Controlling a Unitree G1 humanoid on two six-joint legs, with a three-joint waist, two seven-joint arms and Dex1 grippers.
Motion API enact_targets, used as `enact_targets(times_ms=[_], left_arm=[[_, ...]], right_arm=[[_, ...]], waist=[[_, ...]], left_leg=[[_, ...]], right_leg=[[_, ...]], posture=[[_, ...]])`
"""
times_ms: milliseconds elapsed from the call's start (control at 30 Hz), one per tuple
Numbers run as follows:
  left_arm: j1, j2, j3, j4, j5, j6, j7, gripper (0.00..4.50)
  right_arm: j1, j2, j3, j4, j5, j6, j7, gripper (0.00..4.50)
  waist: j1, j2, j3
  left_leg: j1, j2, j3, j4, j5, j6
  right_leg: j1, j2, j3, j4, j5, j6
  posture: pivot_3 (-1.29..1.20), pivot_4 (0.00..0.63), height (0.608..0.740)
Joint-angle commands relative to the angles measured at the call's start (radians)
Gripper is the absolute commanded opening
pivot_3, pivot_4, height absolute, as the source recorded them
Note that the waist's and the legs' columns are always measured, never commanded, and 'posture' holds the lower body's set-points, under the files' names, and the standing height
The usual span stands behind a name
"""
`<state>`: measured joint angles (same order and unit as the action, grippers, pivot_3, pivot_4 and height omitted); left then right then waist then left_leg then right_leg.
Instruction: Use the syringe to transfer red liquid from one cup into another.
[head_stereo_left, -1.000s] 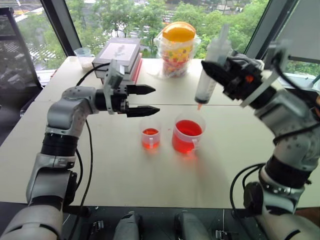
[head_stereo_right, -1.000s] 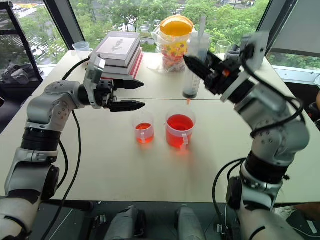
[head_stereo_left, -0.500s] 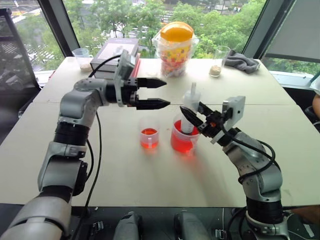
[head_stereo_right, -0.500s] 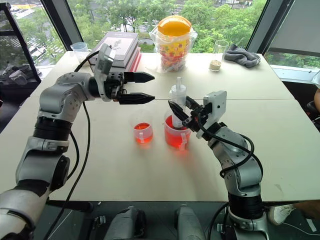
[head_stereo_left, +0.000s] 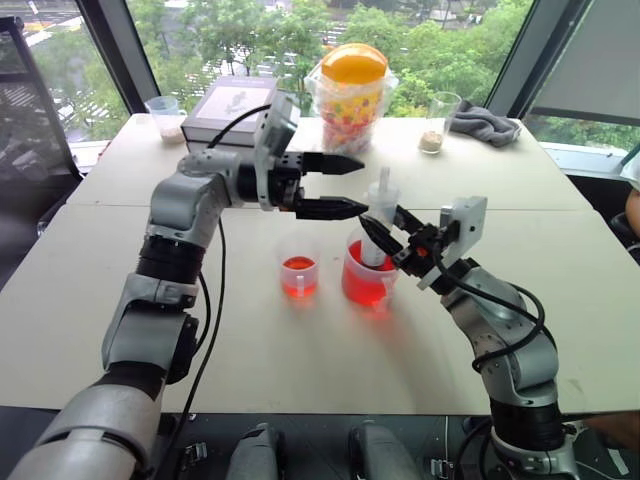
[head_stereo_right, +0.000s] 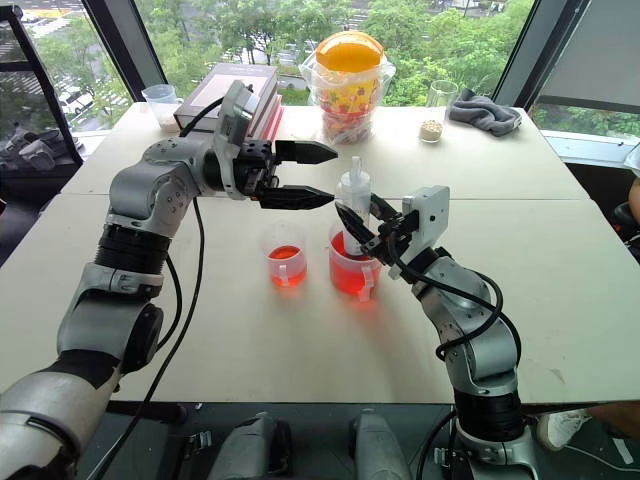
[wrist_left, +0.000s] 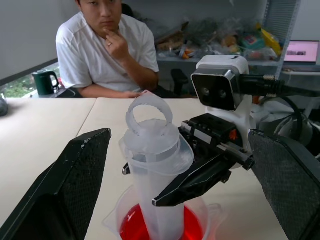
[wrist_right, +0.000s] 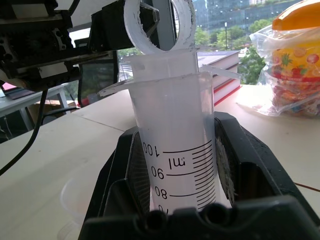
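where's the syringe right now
The syringe stands upright in the handled red beaker near the table's middle, clamped by the right gripper, with the open left gripper beside its plunger top.

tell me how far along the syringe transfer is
Done: the right gripper is shut on the syringe, which stands upright with its tip down in the beaker.

In hand: the open left gripper hangs level by the plunger top, not on it.

Left: drawing up liquid, then emptying it into the small cup.
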<state>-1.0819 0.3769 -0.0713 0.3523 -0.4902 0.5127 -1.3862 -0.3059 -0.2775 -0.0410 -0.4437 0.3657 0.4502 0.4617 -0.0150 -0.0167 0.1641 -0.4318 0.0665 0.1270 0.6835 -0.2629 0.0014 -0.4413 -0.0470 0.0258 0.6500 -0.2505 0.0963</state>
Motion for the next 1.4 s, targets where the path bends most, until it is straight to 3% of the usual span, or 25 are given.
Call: enact_targets(times_ms=[33,433,533,767,1400], left_arm=[[-0.030,-0.016,-0.007,-0.035,-0.020,0.010,-0.017,4.50],[-0.066,-0.096,-0.034,0.017,-0.005,0.026,-0.018,4.50],[-0.078,-0.109,-0.030,0.036,-0.002,0.023,-0.009,3.59],[-0.087,-0.117,-0.023,0.043,-0.002,0.015,-0.002,0.08],[-0.195,-0.107,0.047,0.160,0.007,-0.093,0.041,0.03]], right_arm=[[-0.011,-0.011,-0.001,-0.025,0.003,-0.023,-0.003,1.42],[-0.011,-0.019,0.015,-0.027,0.002,-0.024,-0.015,1.42],[-0.009,-0.019,0.019,-0.027,-0.001,-0.026,-0.019,1.42],[-0.008,-0.022,0.029,-0.025,-0.001,-0.024,-0.020,1.42],[0.006,-0.038,0.055,-0.021,0.020,0.039,-0.011,1.42]], waist=[[0.001,0.000,0.000],[0.000,0.000,0.000],[0.000,0.000,0.000],[0.000,0.000,0.000],[0.001,0.000,0.000]], left_leg=[[0.000,0.000,0.000,0.000,0.000,0.000],[0.000,0.000,-0.001,0.000,0.000,0.000],[0.000,0.000,-0.001,0.000,0.000,0.000],[0.000,0.000,-0.001,0.000,0.000,0.000],[0.000,0.000,-0.001,0.000,0.000,0.000]], right_leg=[[0.000,0.000,0.000,0.000,0.000,0.000],[0.000,0.000,0.000,0.000,0.000,0.000],[0.000,0.000,0.000,0.000,0.000,0.000],[0.000,0.000,0.000,0.000,0.000,0.000],[0.000,0.000,0.000,0.000,0.000,0.000]], posture=[[0.00,0.150,0.740],[0.00,0.150,0.740],[0.00,0.150,0.740],[0.00,0.150,0.740],[0.00,0.150,0.740]])
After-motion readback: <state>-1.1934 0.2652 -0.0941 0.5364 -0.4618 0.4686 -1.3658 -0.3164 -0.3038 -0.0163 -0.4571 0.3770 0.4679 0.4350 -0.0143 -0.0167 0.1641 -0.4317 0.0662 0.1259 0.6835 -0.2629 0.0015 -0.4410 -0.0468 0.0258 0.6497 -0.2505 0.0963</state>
